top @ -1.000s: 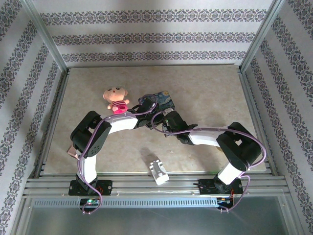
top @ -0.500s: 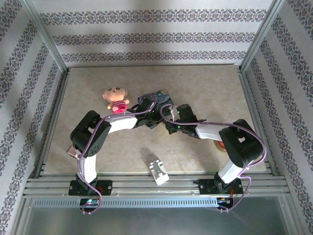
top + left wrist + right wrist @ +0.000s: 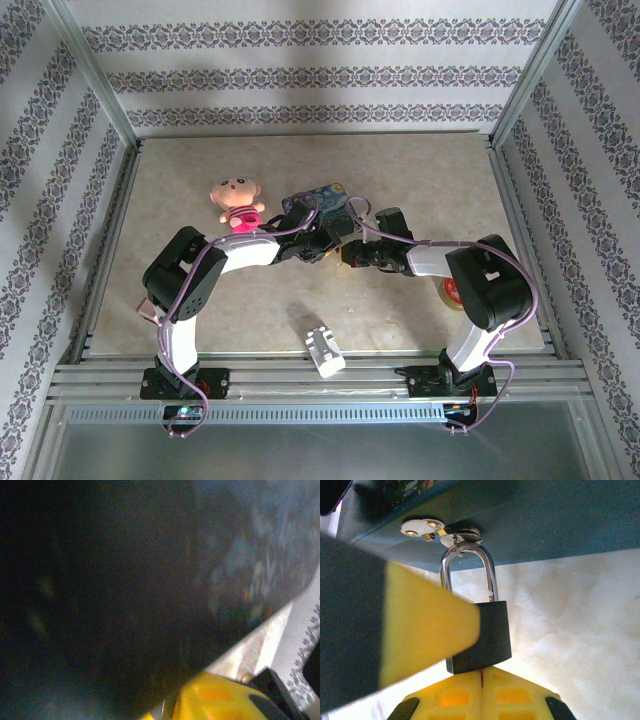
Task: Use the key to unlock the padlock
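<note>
— Well, how does the left arm (image 3: 185, 300) sit?

— It rises from its base, folds at the elbow and lays its forearm rightward over the table (image 3: 420, 180), just in front of the plush doll (image 3: 236, 203). The left gripper (image 3: 316, 243) is at the near side of the blue tin (image 3: 322, 198). Its wrist camera is so close to the tin that nearly all is dark blur, with one yellow finger pad (image 3: 212, 700) at the bottom. Its fingers are slightly apart.

— And the padlock?

— The padlock (image 3: 481, 635) hangs by its silver shackle from the tin's hasp (image 3: 440, 532). A yellow-padded finger (image 3: 425, 630) overlaps its left side.

— The right arm (image 3: 480, 300)?

— It mirrors the other: up from the base, bent at the elbow, forearm reaching leftward. The right gripper (image 3: 481, 687) has its fingertips pressed together, right at the padlock's underside.
</note>
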